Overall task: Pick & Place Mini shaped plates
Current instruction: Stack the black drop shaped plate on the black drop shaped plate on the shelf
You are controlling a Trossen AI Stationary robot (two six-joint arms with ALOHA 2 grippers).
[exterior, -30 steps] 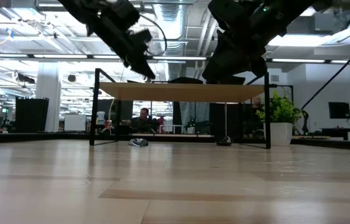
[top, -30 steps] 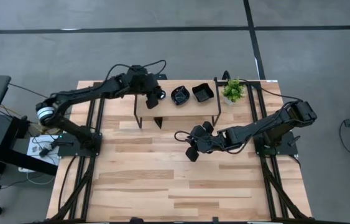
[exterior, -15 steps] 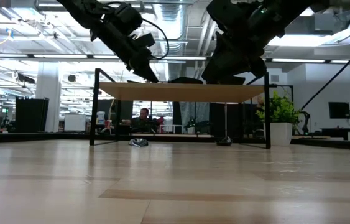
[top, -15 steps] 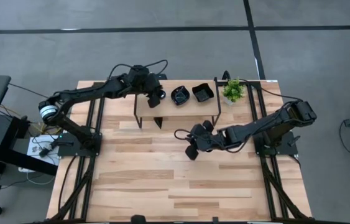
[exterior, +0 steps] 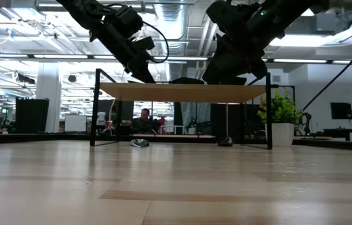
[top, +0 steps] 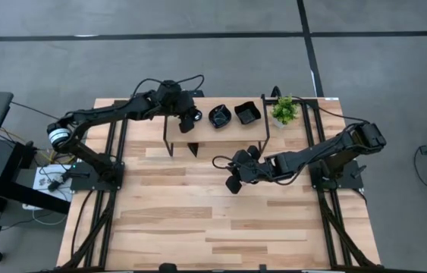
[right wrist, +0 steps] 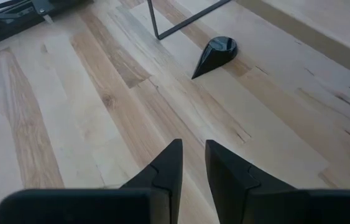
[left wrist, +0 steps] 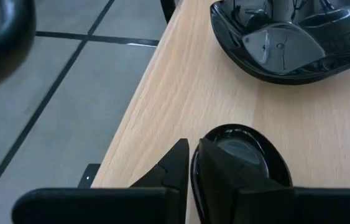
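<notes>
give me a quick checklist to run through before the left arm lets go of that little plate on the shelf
1. Left gripper fingers clamped on the small round plate: ok.
2. Plate over the shelf top, not past its edge: ok, though near the edge.
3. Plate resting flat on the shelf: cannot tell.
4. Clear of the neighbouring scalloped plate: ok, a gap shows.
5. Right gripper out of the way, above the table in front of the shelf: ok.
6. Teardrop plate lies on the table: ok.

Grey tiled floor (top: 198, 45), bright ceiling lights (exterior: 32, 56) (open-plan)
</notes>
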